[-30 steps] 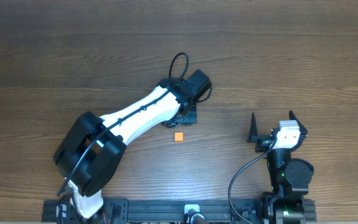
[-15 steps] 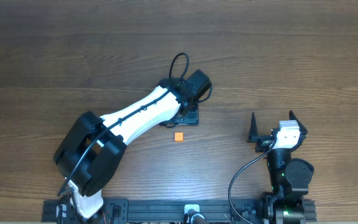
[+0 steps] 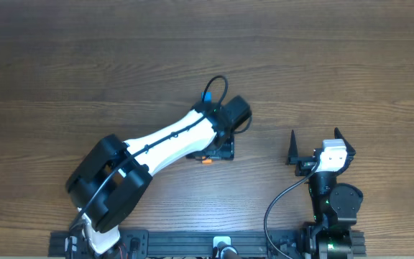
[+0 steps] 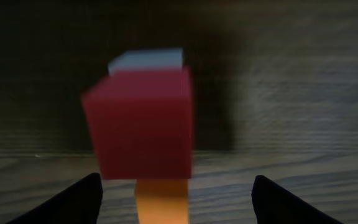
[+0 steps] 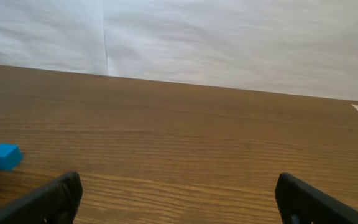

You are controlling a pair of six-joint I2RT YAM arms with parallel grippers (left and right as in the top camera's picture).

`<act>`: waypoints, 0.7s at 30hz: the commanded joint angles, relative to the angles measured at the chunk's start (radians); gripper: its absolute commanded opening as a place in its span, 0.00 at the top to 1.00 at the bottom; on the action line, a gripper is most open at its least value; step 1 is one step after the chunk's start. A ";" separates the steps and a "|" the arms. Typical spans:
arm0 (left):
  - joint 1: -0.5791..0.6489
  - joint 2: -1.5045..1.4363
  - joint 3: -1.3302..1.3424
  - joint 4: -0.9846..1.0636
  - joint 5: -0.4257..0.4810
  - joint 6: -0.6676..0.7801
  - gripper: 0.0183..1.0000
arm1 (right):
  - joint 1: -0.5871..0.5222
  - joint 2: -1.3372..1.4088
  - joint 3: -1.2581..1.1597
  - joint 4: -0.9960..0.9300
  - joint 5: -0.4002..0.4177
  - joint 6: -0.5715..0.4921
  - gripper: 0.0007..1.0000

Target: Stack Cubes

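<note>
Between the wide-spread fingers of the left gripper [image 4: 176, 190], a blurred red cube [image 4: 142, 124] shows, with an orange cube [image 4: 161, 204] at six o'clock; the right gripper [image 5: 178, 196] is equally wide.

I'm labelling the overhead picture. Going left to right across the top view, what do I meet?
Left arm's shoulder → orange cube → right hand.

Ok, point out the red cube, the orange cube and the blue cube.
red cube [image 4: 142, 121]: left wrist view, middle of its near face.
orange cube [image 4: 162, 202]: left wrist view, its visible face.
blue cube [image 5: 5, 155]: right wrist view, the cube's middle.
</note>
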 commanded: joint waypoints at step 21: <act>0.004 -0.085 -0.145 0.119 0.039 -0.029 0.67 | 0.005 -0.010 -0.005 -0.004 0.009 -0.005 0.01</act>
